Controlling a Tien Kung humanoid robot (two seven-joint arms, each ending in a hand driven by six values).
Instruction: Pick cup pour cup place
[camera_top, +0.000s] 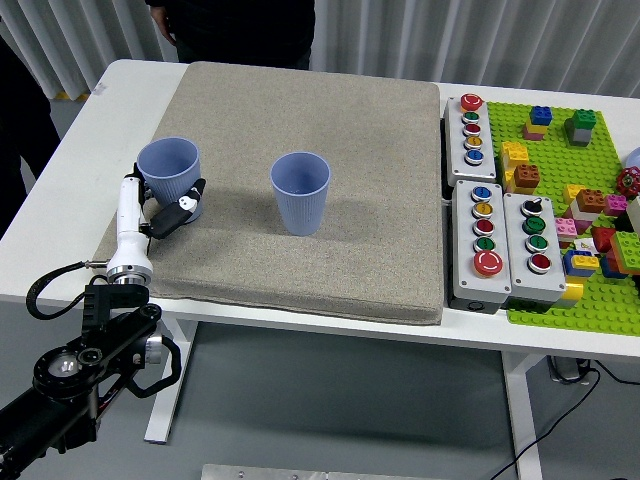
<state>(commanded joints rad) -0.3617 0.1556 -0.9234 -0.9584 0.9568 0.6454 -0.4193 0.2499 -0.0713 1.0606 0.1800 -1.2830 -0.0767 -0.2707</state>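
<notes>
The placing step appears to be in hand. The left robot hand (165, 205) is wrapped around the lower wall of a blue cup (169, 172), with a white finger (127, 205) up the cup's left side and a black-tipped thumb hooked across its front. The cup is held upright, mouth up, at the left part of the grey mat (330, 120) near that mat's left edge, well away from the near edge of the white surface (60, 215). Whether its base is touching the mat cannot be told, since the base is hidden by the robot hand.

A second blue cup (300, 192) is seen standing alone near the middle of the mat, well apart from the held one, upright and untouched. No liquid or other contents can be made out in either cup.

Judged from this, the next move calls for the held cup to be settled flat on the mat and the fingers to be released without the cup being dragged or tipped, then for the arm to be drawn back clear of the rim.

Both cups are seen as plain, tapered, ribbed-looking tumblers of one pale blue, light and easily knocked over by the look of them. The right arm is not in view. A person in dark clothing (235, 30) is standing at the far side, hands not seen over the surface.
</notes>
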